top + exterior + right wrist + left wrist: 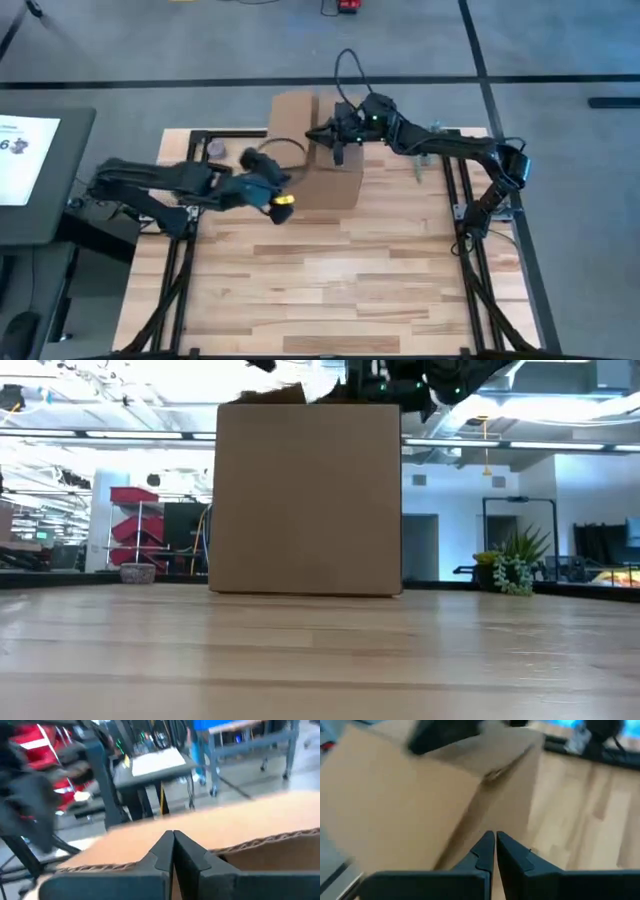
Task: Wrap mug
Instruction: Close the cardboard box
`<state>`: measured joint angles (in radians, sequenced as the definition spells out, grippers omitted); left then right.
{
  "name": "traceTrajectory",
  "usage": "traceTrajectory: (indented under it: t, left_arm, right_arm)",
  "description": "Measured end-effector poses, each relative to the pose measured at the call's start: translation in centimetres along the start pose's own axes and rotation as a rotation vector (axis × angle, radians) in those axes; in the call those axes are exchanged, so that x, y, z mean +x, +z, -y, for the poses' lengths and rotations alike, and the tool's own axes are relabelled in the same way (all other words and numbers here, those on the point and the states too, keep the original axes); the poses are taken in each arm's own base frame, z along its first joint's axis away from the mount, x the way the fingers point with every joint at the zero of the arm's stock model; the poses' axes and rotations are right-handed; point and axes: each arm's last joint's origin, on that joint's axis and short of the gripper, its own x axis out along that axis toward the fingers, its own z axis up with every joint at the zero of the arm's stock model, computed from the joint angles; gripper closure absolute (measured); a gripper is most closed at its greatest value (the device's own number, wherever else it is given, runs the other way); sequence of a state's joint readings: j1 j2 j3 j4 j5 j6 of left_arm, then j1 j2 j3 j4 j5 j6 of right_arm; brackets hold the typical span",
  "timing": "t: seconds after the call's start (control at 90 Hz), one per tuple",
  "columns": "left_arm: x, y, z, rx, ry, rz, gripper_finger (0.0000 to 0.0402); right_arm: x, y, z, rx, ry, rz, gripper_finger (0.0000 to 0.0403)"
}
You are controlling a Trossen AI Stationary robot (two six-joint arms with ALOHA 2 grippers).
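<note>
Over the box (325,150), your right gripper (337,148) is shut on nothing; bring the left gripper (283,199), jaws pressed together, in slowly

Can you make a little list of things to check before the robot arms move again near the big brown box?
1. Cardboard box upright on the table: ok.
2. Left gripper beside the box, jaws closed, holding nothing: ok.
3. Right gripper over the box's top edge, jaws closed: ok.
4. Mug in sight: not ok, no view shows one.
5. Inside of box: cannot tell.
6. Roll of tape clear of both arms: ok.
</note>
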<state>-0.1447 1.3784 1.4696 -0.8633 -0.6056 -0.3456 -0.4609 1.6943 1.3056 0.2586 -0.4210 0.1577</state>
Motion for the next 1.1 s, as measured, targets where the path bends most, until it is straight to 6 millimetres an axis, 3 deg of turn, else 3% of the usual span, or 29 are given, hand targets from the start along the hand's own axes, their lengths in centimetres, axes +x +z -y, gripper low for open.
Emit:
traceTrajectory:
  t: [0.111,0.511,0.744,1.1]
  left_arm:
    - [0.8,0.1,0.6,0.031,-0.051,-0.013,0.0402]
    - [0.8,0.5,0.1,0.030,-0.041,0.007,0.0402]
    - [-1.8,2.9,-0.9,0.030,-0.068,0.099,0.0402]
    - [0.6,1.0,-2.1,0.088,0.035,-0.065,0.0402]
  right_arm:
    - [0.2,-0.5,0.2,-0.004,-0.006,-0.035,0.0403]
    - [0.2,-1.1,0.3,-0.014,-0.015,-0.098,0.0403]
    - [0.1,-1.7,0.3,-0.019,-0.027,-0.157,0.0403]
    - [0.2,-1.8,0.3,-0.020,-0.027,-0.153,0.0403]
